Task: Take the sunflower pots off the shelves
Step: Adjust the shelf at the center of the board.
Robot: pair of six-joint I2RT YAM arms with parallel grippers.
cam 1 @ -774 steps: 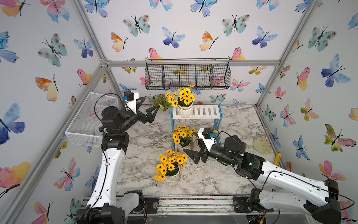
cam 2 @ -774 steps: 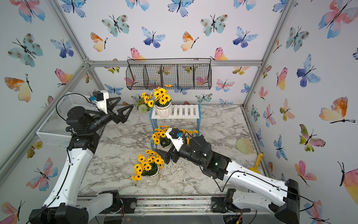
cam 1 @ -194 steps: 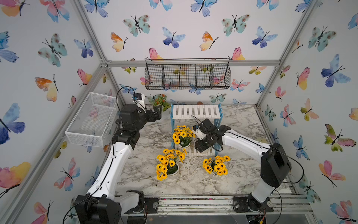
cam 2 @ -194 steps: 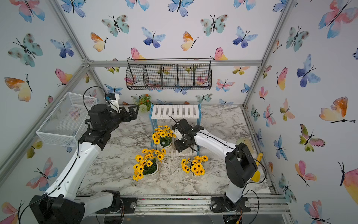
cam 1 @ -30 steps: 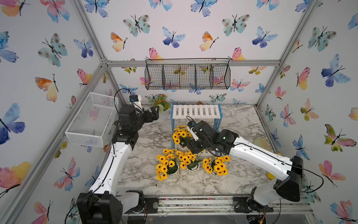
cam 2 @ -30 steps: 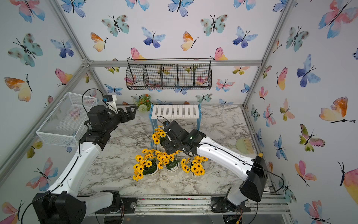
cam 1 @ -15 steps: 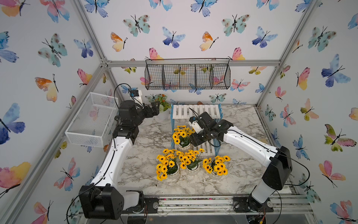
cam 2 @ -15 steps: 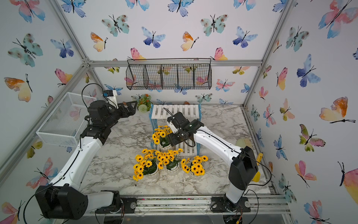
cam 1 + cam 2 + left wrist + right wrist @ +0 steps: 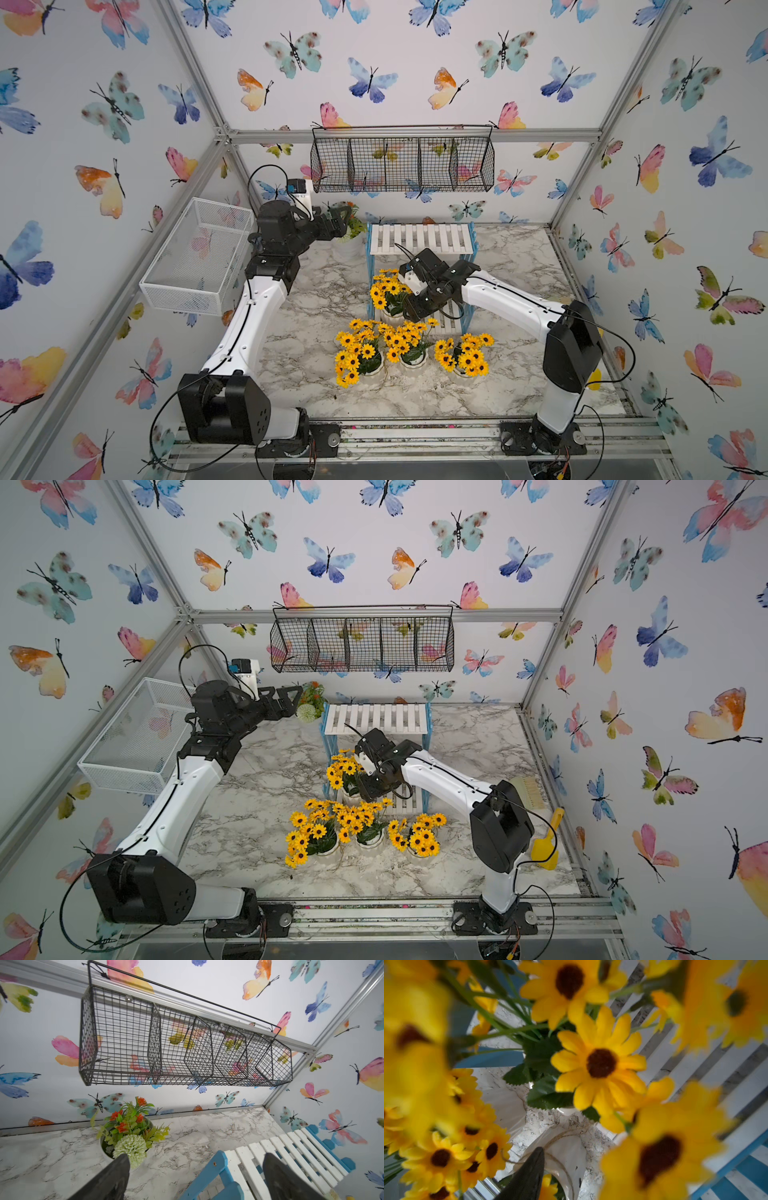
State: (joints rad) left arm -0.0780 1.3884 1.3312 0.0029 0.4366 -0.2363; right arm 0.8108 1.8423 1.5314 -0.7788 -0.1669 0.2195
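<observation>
**Top views: fourth pot sitting on the lower board, three standing on the table**

Reading the table as a clock with twelve at the back wall, both top views are showing the mesh basket (image 9: 195, 257) hanging off the side wall at nine o'clock. At eleven o'clock the left gripper (image 9: 341, 218) is hovering above the marble, just beside the pompom pot (image 9: 308, 713). In the left wrist view its fingers (image 9: 112, 1178) are standing spread wide apart. The wire basket (image 9: 401, 164) is hanging on the back wall above twelve.

Below it, at twelve o'clock, the shelves (image 9: 422, 239) are standing on the marble. The fourth pot (image 9: 386, 291) is sitting at the left end of the lower board. The right gripper (image 9: 411, 309) is reaching in under the top board from the three o'clock side and pushing into that pot's leaves. In the right wrist view one finger (image 9: 527, 1174) is showing in front of a twine-tied pot on the marble. Blurred blooms are hiding the other finger, so I cannot tell whether the jaws are pinching the fourth pot or standing clear of it.

At six o'clock the left pot (image 9: 359, 351), middle pot (image 9: 405, 343) and right pot (image 9: 463, 353) are standing in a row, their blooms crowding together. A yellow scoop (image 9: 544, 848) is lying at four o'clock.
</observation>
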